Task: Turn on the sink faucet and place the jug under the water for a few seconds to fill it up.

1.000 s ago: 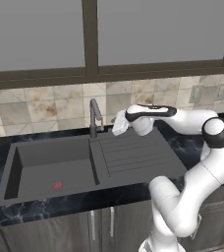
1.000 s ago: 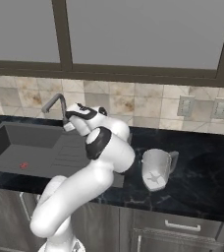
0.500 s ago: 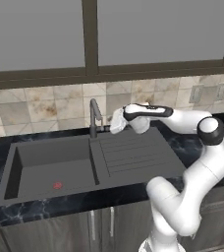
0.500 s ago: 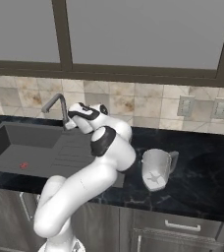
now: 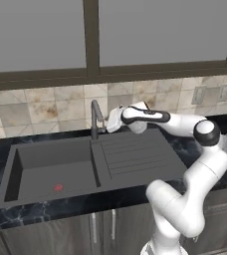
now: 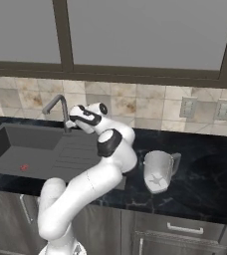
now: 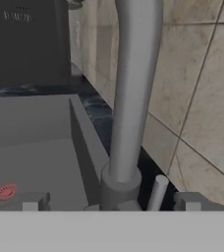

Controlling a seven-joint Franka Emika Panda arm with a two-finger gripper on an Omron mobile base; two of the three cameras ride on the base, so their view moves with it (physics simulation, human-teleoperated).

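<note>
The sink (image 5: 51, 169) filled the left part of the dark marbled counter (image 6: 210, 184), its deep basin toward the left end and its ribbed drainboard (image 5: 135, 154) to the right of that, with a small red drain mark (image 5: 58, 188) on the basin floor. I saw the white arm (image 5: 185, 199) rise at the counter's front edge, bend back and stretch leftward over the drainboard toward the tiled back wall (image 5: 46, 109). The jug (image 6: 159, 171) lay tipped on its side on the counter, well apart from the sink on its right, close to the front edge, with the cross-like mark on its base facing the right base camera and its handle toward the right. The sink faucet (image 5: 95, 119) stood upright at the sink's back edge, where basin and drainboard met, its short spout angled out over the basin. I had the gripper (image 5: 107, 125) just beside the faucet's stem on the drainboard side, low near the stem's foot. From the hand camera the stem (image 7: 133, 93) ran up right in front of the fingers (image 7: 190, 201), and the small side lever (image 7: 157, 193) stuck up between them near the base collar. The fingers stood wide apart and I could see nothing clamped in them; whether a tip touched the lever I could not tell
</note>
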